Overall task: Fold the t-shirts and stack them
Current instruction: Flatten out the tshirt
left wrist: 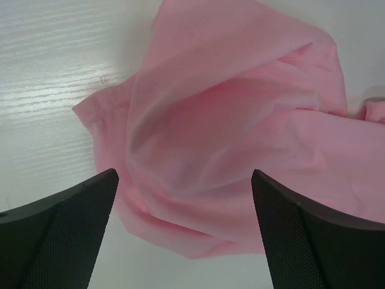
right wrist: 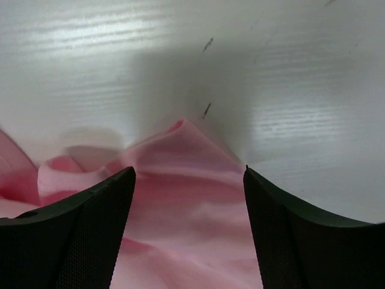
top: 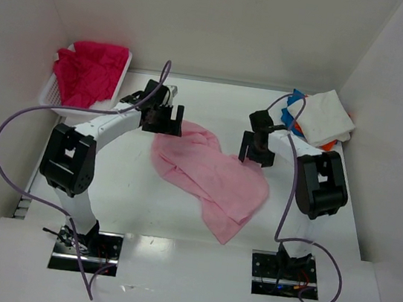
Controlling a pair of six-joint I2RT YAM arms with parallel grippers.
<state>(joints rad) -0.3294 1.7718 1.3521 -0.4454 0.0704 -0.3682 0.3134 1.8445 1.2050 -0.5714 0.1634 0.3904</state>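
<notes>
At the far left, a white lattice plastic basket holds one crumpled magenta-red shirt. The left gripper gapes wide over one soft, rumpled pink shirt lying mid-table. The right gripper stands spread astride a raised fold of it, nothing pinched. At the far right, one square-folded white shirt tops blue and orange edges.
</notes>
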